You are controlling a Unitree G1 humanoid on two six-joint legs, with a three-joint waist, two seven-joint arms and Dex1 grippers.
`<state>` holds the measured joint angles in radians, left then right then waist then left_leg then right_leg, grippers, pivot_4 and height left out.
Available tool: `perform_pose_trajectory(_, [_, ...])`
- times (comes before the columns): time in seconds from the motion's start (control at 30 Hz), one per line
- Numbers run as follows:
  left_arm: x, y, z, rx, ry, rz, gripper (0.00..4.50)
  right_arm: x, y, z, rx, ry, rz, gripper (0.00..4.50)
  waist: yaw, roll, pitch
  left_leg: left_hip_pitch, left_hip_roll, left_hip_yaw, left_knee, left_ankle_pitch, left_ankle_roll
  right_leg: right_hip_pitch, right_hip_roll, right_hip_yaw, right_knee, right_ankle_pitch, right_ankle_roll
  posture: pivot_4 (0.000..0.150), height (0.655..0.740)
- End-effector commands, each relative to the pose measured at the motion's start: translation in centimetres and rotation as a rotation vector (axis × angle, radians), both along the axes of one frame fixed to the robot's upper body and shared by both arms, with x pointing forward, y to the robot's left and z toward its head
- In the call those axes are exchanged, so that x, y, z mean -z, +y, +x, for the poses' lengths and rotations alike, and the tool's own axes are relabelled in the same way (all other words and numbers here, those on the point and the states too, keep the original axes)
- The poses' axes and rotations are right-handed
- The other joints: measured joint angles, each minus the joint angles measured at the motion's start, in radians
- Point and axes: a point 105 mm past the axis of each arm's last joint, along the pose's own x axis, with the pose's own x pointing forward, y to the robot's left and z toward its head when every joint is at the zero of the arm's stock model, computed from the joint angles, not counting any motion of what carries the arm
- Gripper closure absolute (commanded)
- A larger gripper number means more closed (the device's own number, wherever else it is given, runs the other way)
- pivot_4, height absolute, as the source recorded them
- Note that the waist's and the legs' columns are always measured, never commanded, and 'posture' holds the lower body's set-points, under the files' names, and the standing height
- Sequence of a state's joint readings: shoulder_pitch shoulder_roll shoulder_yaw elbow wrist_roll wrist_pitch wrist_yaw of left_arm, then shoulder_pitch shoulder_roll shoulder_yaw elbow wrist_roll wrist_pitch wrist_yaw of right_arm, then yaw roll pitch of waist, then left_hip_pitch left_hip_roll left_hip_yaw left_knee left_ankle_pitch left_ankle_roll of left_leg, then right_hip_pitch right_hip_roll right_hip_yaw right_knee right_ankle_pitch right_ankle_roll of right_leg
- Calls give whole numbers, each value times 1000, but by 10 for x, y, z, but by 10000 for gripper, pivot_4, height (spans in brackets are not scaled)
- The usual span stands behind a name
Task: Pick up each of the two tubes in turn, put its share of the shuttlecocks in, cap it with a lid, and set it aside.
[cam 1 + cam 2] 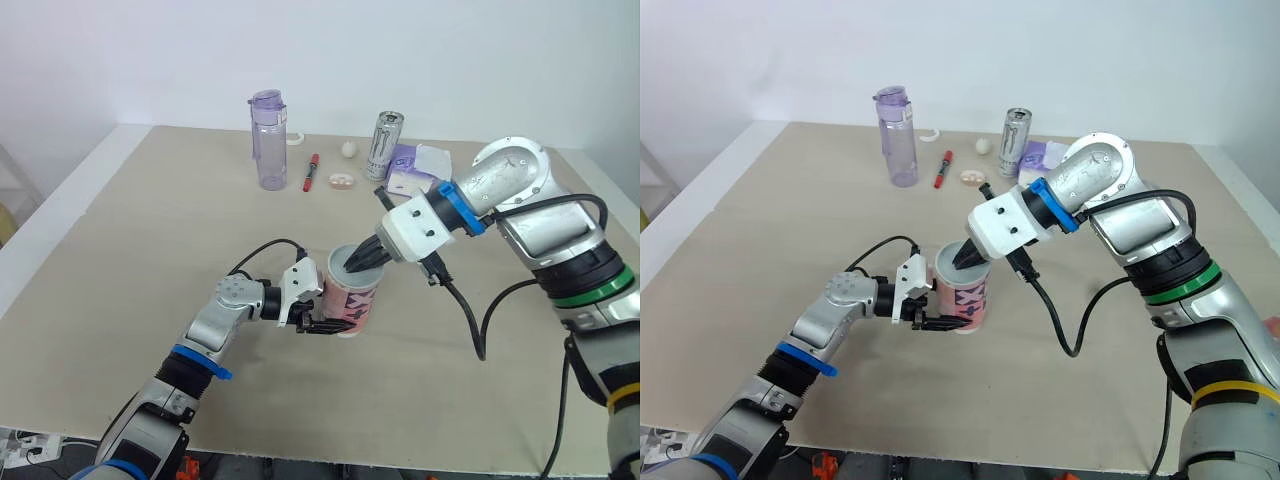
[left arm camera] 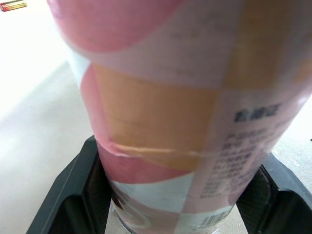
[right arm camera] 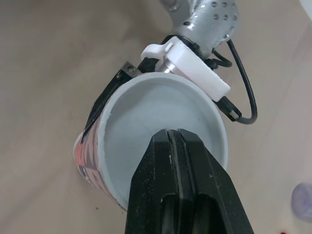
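Left eye view: my left gripper (image 1: 322,322) pinches the pink tube (image 1: 355,298) near the middle of the counter (image 1: 150,230), apparently steadying it while its lid is pressed on. My right gripper (image 1: 357,262), pressed together, points at that lid.

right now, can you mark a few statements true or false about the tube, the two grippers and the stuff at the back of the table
The left gripper is clamped on the pink tube: true.
A lid caps the tube: true.
The right gripper is at the tube's mouth, jaws shut: true.
The water bottle lies on its side: false, it stands upright.
The red marker lies between the water bottle and the can: true.
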<state>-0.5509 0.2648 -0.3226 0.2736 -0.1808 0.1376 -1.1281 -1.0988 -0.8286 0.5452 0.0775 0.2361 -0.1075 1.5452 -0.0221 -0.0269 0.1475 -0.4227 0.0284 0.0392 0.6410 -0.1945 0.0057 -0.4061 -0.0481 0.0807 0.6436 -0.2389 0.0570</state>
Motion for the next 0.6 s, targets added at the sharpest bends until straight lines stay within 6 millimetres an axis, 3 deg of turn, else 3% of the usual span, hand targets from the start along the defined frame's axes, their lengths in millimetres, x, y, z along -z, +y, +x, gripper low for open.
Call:
perform_pose_trajectory(0.03, [16, 9, 8, -72, 53, 56, 13827, 50, -6, -7, -50, 111, -203, 44169, 0, -2, -1, 0, 0, 0, 0, 0, 0, 0, 0, 0, 0, 0, 0, 1500, 7400])
perform_pose_trajectory(0.2, [13, 7, 8, -67, 36, 45, 13827, 44, 1, -6, -25, 159, -146, 44169, 0, -4, -4, 1, 0, 1, -1, 0, 0, 0, -9, -10, 0, 1, -2, 1500, 7400])
perform_pose_trajectory(0.37, [11, 8, 8, -66, 26, 43, 13827, 7, 4, -5, 65, 283, 107, 44169, 1, -6, -7, 2, 1, 1, -1, 0, 0, 0, -20, -20, 0, 2, -4, 1500, 7400])
perform_pose_trajectory(0.6, [8, 12, 8, -65, 12, 42, 13827, -50, -47, -7, 288, 405, 570, 44169, 8, -4, -1, -2, 2, 1, -2, 0, 0, -2, -29, -38, -1, 3, -5, 1500, 7400])
